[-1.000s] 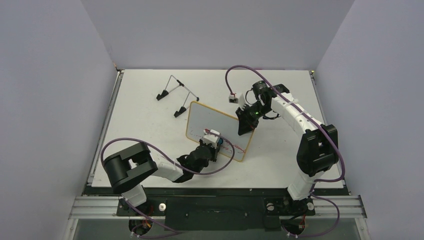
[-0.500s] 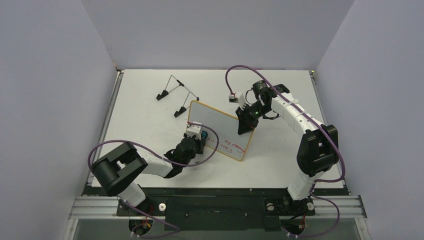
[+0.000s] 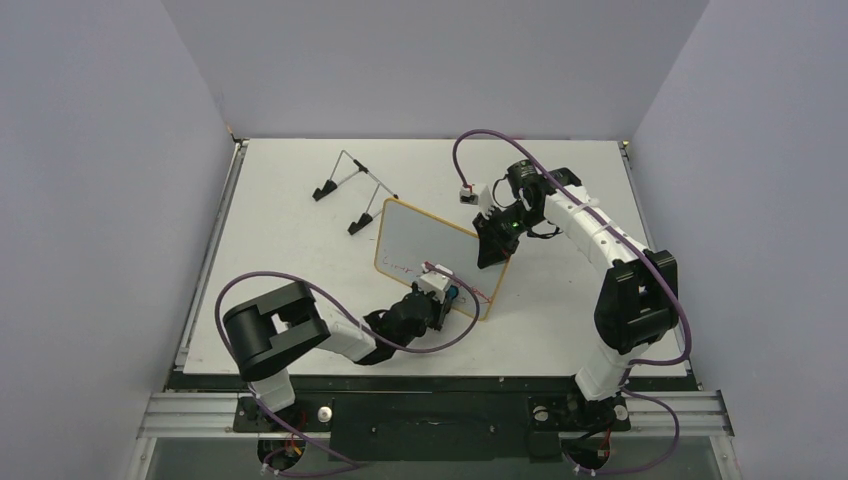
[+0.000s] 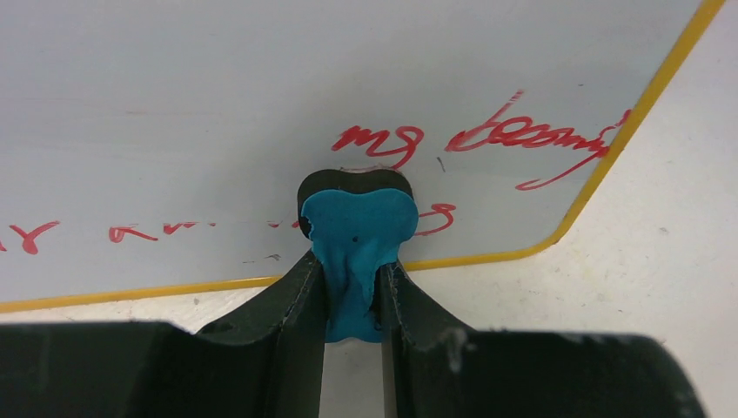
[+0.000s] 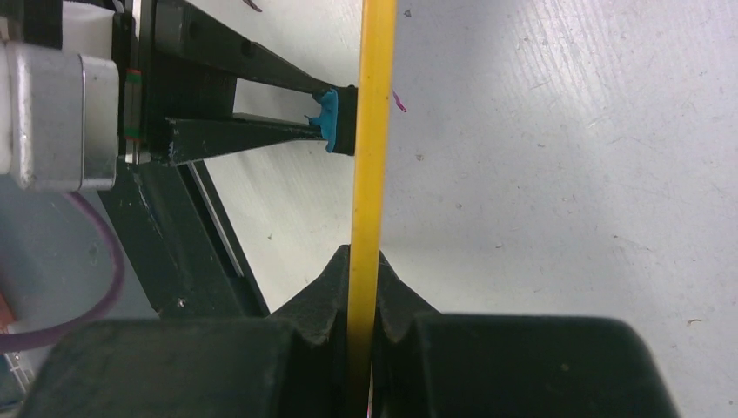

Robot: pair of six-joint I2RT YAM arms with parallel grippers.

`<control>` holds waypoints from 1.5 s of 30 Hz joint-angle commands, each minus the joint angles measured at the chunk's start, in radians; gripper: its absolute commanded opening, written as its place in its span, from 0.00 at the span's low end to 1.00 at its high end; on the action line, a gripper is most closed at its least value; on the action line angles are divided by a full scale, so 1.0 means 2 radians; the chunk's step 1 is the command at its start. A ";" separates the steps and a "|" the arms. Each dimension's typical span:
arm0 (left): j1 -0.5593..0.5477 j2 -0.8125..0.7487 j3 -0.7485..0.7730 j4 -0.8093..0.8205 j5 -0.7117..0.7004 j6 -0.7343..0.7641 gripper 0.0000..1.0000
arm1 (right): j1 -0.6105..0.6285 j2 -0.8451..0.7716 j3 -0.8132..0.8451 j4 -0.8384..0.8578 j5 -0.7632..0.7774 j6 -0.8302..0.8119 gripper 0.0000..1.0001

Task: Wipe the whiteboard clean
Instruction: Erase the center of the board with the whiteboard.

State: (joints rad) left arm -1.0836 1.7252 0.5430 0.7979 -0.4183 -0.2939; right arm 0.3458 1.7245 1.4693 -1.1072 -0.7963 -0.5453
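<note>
The whiteboard (image 3: 425, 250) stands tilted on the table, white with a yellow rim and red handwriting along its lower part. My right gripper (image 3: 492, 252) is shut on its right edge; the right wrist view shows the yellow rim (image 5: 370, 165) pinched between the jaws. My left gripper (image 3: 447, 297) is shut on the blue eraser (image 4: 357, 244), whose dark felt face presses on the board's lower right part, beside the red writing (image 4: 483, 139). The eraser also shows in the right wrist view (image 5: 332, 122).
A thin wire stand (image 3: 352, 185) with black feet sits at the back left of the table. Grey walls enclose the table on three sides. A purple cable (image 3: 300, 290) loops over the left arm.
My left gripper swept the eraser left along the board's lower part, then back right to the lower right corner. Some red writing is gone. The right gripper and board stayed still.
</note>
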 commanded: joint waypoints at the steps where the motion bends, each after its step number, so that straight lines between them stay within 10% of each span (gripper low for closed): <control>1: -0.003 0.002 0.027 0.023 0.009 0.005 0.00 | 0.010 -0.018 -0.005 -0.003 -0.016 -0.016 0.00; 22: -0.034 0.002 0.069 0.008 0.018 0.030 0.00 | 0.005 -0.023 -0.009 0.005 -0.018 -0.010 0.00; 32: 0.044 -0.042 -0.004 0.044 0.030 -0.002 0.00 | 0.005 -0.025 -0.013 0.010 -0.020 -0.005 0.00; 45: -0.019 0.023 0.041 0.059 -0.004 0.018 0.00 | 0.005 -0.027 -0.014 0.012 -0.019 -0.004 0.00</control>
State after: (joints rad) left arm -1.1358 1.7649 0.6102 0.8444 -0.3870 -0.2584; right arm 0.3428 1.7126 1.4551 -1.0744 -0.7998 -0.5301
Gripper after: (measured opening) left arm 0.198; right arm 0.018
